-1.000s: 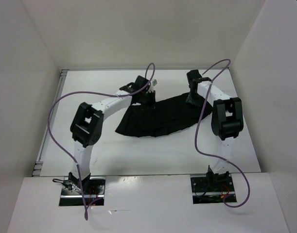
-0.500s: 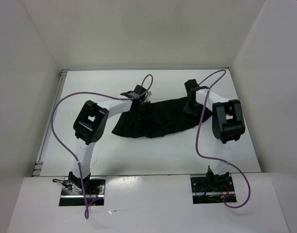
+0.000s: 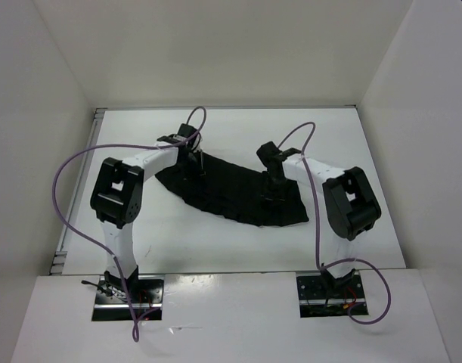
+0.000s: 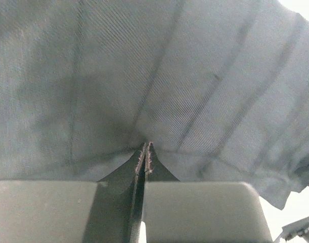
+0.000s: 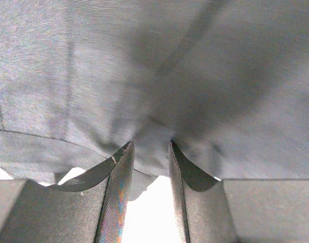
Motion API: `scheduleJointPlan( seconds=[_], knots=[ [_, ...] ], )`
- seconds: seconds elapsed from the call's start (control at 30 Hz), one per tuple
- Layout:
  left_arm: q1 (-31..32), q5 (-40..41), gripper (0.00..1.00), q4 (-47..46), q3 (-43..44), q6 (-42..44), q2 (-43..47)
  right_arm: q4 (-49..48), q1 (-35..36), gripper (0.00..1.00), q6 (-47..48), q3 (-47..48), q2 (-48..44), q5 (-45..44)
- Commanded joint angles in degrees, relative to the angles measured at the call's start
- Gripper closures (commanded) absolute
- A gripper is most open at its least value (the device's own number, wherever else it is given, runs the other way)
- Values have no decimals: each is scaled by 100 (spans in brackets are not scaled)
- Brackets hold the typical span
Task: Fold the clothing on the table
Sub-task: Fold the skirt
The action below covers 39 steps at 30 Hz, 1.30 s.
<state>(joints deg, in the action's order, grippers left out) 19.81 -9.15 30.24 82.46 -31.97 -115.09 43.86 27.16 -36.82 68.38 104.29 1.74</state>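
**A:** So how far along was the fold at that point?

**B:** Barely started, by the look of it. The black garment (image 3: 234, 195) lay spread in one long curved band across the middle of the white table (image 3: 344, 136), running from far-left down toward near-right. No layer showed as doubled over another, so pretty much the whole fold was left to do. Best guess: this was the lower-and-let-go bit.

**A:** And the claws? Holding anything?

**B:** The left claw (image 4: 145, 152) was clamped right down, tips pressed together on a thin pinch of fabric, with the cloth tenting away from them. From above it sat at the garment's far-left end. The right claw (image 5: 149, 147) stood narrow rather than fully closed. It had no fabric tucked between its tips, so that didn't look like a grip. It was over the right part of the band.

**A:** Both on the cloth, then.

**B:** Yep, and well apart from each other. Whether the cloth was off the table under them, the overhead view didn't show clearly.
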Motion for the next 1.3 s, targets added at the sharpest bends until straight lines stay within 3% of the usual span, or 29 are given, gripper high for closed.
scheduleJointPlan(
  seconds=[0.0,0.17,0.3,0.37,0.43,0.67,0.83,1.27],
  knots=[
    [145,-113,100,262,86,182,872,719,-105,61,-124,473,-559,-954],
    [198,-183,95,553,227,296,1479,835,-167,54,-10,1168,-568,-1465],
    [14,-351,48,317,280,410,1981,730,-219,37,43,1493,-1041,-1466],
    [-169,-290,26,150,210,533,2052,642,-351,34,104,1494,-1182,-1466],
    [-319,-237,19,149,446,708,1947,764,-570,30,166,1441,-1236,-1466],
    [-803,501,18,237,1105,1350,1140,774,-1150,24,280,695,-1499,-1527],
    [-1427,880,19,61,1589,1351,218,668,-1476,24,386,457,-1675,-1308],
    [-2456,-1745,12,-685,1107,1412,-664,563,-1582,24,281,97,-1570,-1061]
  ],
)
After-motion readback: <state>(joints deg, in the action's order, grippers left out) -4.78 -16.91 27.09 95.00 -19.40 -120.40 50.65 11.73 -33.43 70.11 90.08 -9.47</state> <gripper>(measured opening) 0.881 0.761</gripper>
